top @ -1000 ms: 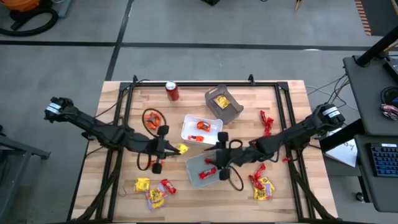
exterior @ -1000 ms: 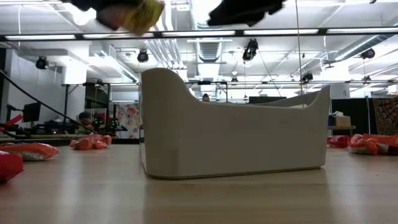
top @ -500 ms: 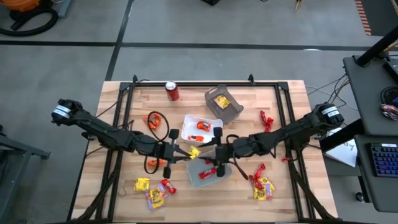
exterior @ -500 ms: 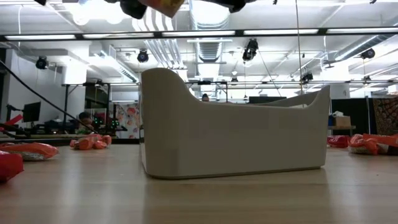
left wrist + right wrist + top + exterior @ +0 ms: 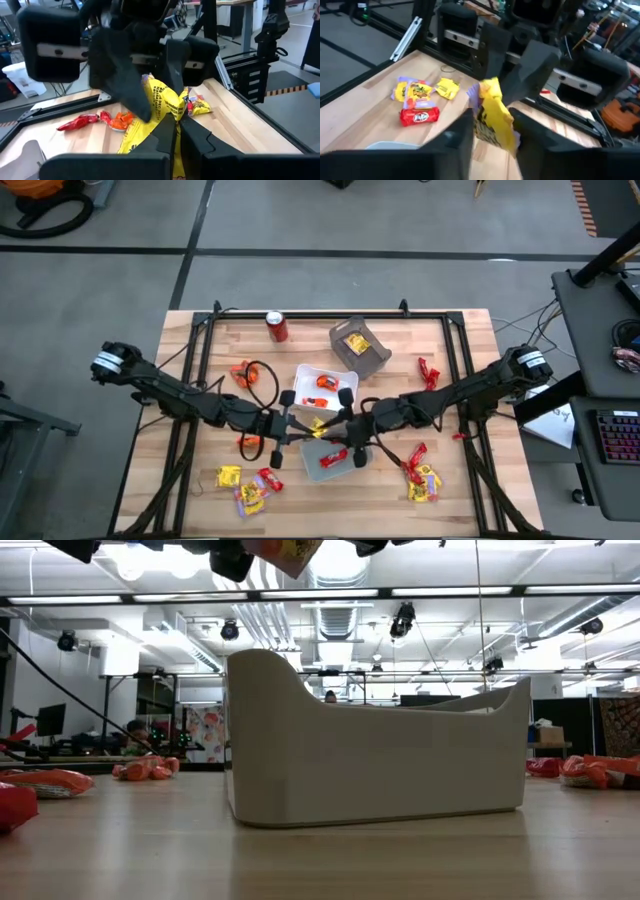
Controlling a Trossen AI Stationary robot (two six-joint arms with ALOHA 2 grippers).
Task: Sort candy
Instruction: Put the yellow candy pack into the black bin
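Two hands meet over the wooden bench (image 5: 470, 340), above the white plastic tray (image 5: 308, 384): the left hand (image 5: 296, 430) is clamped on a yellow wrapped candy (image 5: 159, 102), and the right hand (image 5: 336, 426) has its fingers apart around the same candy. For a clean handover, the right hand should grip firmly before the left hand lets go.

Yellow candy (image 5: 161, 102), dark lettering

A red soda can (image 5: 277, 327) stands upright near the far edge of the wooden table (image 5: 455, 340). A grey bin (image 5: 362, 347) sits tilted to its right, with one white tray and one grey tray nearer the middle.
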